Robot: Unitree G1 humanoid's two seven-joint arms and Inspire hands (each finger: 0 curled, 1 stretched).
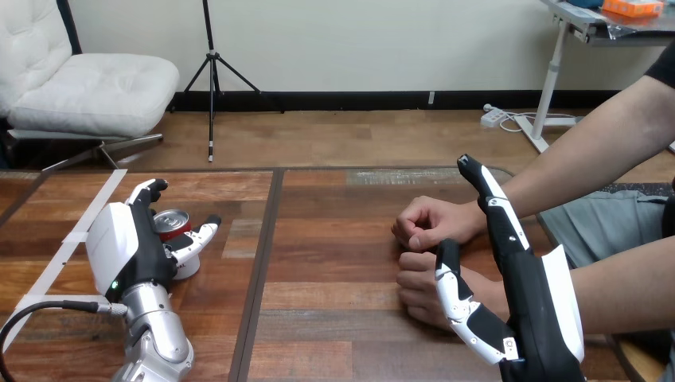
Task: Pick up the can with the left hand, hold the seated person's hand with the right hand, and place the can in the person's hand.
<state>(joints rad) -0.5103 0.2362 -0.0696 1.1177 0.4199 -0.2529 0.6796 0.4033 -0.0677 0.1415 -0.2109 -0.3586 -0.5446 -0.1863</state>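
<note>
A: Where's the can [171,224]?
B: Standing on the desk [334,263], left part, with the left hand [121,245] open round it.
A: The right hand [525,278]?
B: Straight-fingered, just beside the person's closed hands [430,223]. Bare desk lies between.

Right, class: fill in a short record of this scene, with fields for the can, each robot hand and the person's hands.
left hand: fingers and thumb open round the can
can: upright on the table, at the view's left
right hand: fingers straight, beside the person's hands; contact unclear
person's hands: two, closed, resting on the table
</note>
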